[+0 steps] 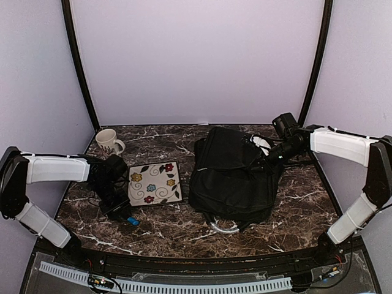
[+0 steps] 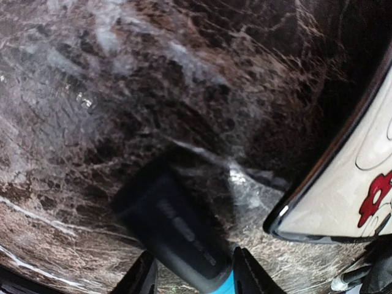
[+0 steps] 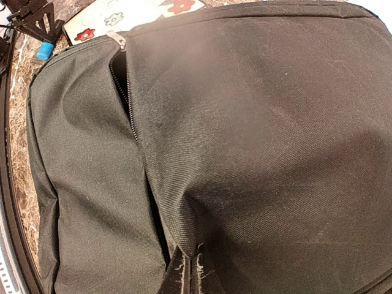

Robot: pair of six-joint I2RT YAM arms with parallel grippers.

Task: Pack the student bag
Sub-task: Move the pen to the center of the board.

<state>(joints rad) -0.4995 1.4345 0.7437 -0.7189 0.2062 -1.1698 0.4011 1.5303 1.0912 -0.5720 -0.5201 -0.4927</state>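
The left gripper [image 1: 119, 208] sits low over the marble table [image 1: 177, 229], its fingers [image 2: 146, 275] spread to either side of a black stick with a blue end [image 2: 177, 236]. Whether they press on it cannot be told. The dark rim of a flowered plate [image 1: 154, 182] runs just to this gripper's right, one corner close beside the stick. Bare marble stretches ahead of the fingers, and a mug [image 1: 109, 142] stands farther ahead, near the back wall.

Across the table, the right gripper [image 3: 188, 269] is pressed together, its tips touching the black fabric of the bag [image 1: 229, 177]. Whether a fold is caught between them cannot be told. The bag lies flat directly under and ahead of this gripper. A zipper [image 3: 122, 92] gapes open to the left of the tips, and the bag's loop handle [image 1: 223, 228] pokes out at its near edge. A narrow strip of bare marble separates the bag's far side from the plate.
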